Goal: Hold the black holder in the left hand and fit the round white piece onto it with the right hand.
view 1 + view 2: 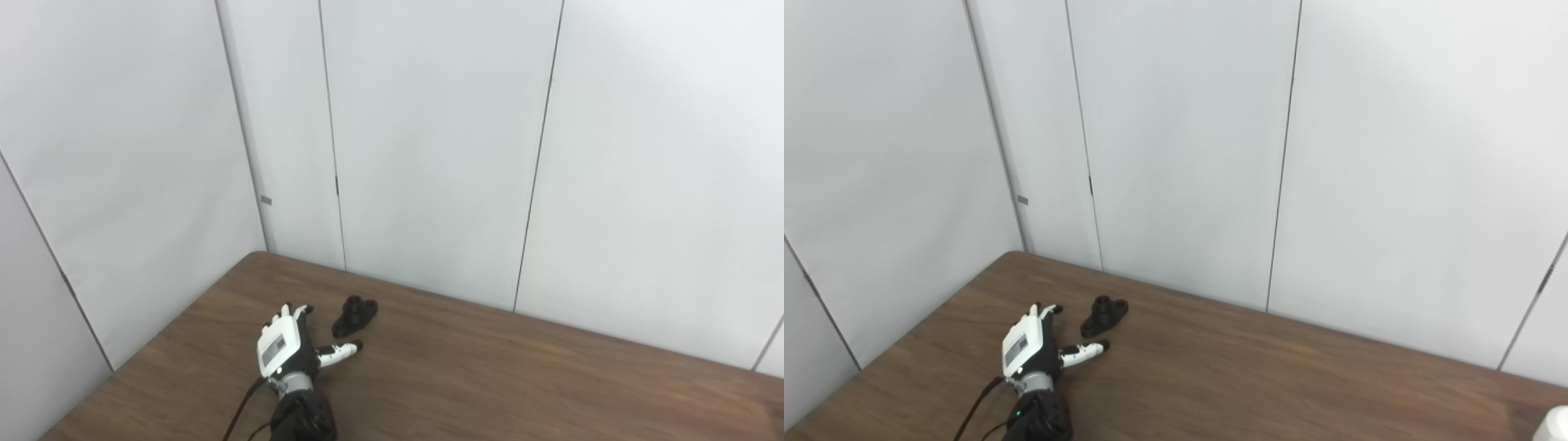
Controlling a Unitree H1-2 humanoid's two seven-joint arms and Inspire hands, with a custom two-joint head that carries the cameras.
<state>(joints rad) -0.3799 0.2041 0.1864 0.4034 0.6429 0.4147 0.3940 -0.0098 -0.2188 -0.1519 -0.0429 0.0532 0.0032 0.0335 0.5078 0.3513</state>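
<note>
Pale grey wall panels point(429, 153) close in a corner behind a dark wood-grain table point(490, 380), whose far left corner shows in both head views. The task looks barely begun. The black holder point(355, 316) lies on the table not far from that far left corner, resting free on the wood with nothing gripping it, so the first step, taking it up in the left hand, is not yet done. The left hand point(285, 346) lies just beside the holder on the side nearer the table's left edge, back uppermost and white casing toward the cameras, its fingers point(294, 311) stretched toward the far edge and spread apart, the thumb point(337, 352) thrown out sideways so that it points along the table below the holder. The hand is released and holds nothing; there is a narrow strip of bare wood between thumb and holder, so they seem close but apart. Its forearm comes up from the near edge with a dark cable trailing beside the wrist. The right hand is not in either view. A blurred white shape point(1554, 425) sits at the table's near right corner in the right eye view only; it may be the round white piece, but it is too cut off to say. Still to come, by my reading: closing on the holder, lifting it, fetching the white piece and seating it.
</note>
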